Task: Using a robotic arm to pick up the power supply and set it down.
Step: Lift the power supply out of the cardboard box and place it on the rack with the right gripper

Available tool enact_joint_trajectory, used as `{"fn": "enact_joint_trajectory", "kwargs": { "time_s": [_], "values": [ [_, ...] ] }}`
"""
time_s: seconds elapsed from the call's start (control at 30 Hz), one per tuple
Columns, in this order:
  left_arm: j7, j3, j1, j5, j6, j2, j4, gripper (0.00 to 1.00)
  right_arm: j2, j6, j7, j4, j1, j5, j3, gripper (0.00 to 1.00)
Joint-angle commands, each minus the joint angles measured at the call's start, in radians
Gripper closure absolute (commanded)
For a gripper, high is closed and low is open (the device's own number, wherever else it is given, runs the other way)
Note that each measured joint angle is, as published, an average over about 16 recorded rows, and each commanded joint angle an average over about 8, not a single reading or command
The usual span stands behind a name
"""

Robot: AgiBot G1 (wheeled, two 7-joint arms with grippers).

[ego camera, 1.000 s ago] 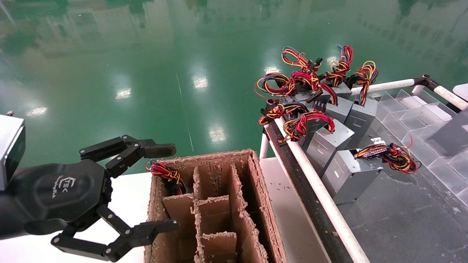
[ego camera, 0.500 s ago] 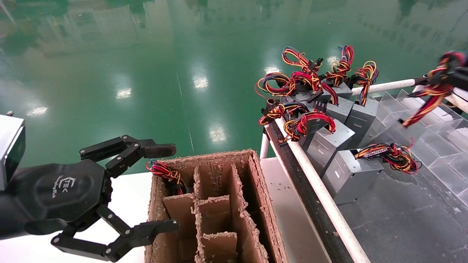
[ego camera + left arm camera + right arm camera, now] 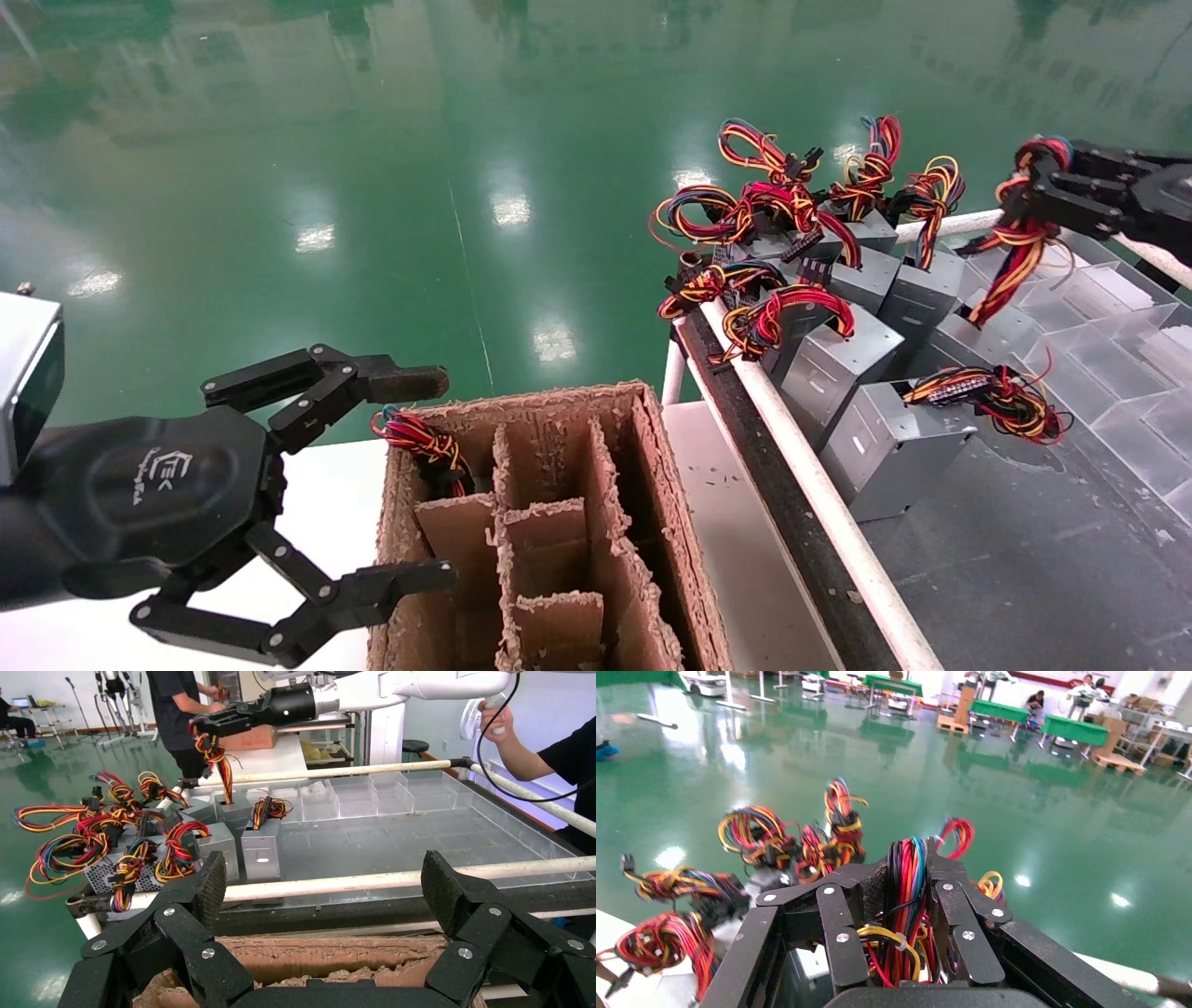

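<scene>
Right gripper (image 3: 1043,186) clamps power supply's (image 3: 1001,321) looped wire bundle (image 3: 909,903).

Factory floor used as a robot test hall.

A glossy green poured floor (image 3: 372,186) runs wide and open, mirroring the ceiling lights. Grey power supplies (image 3: 885,447) with bundled wires crowd a work table railed in white pipe (image 3: 819,503), beside clear plastic bins (image 3: 1071,280) and a worn cardboard box with dividers (image 3: 559,522). Farther off stand green-topped tables (image 3: 1074,727), pallets, and people (image 3: 176,713) among other machines.
</scene>
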Motion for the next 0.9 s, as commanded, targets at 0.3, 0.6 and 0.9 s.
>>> {"fn": "enact_joint_trajectory", "kwargs": {
  "time_s": [0.3,0.6,0.9],
  "values": [
    [0.000,0.000,0.000,0.000,0.000,0.000,0.000,0.00,-0.048,0.029,0.011,-0.006,0.027,-0.023,-0.016,1.00],
    [0.000,0.000,0.000,0.000,0.000,0.000,0.000,0.00,-0.077,0.063,0.025,-0.015,0.030,-0.027,-0.019,0.24],
    [0.000,0.000,0.000,0.000,0.000,0.000,0.000,0.00,-0.076,0.061,0.032,-0.014,0.029,-0.028,-0.019,0.00]
  ]
}}
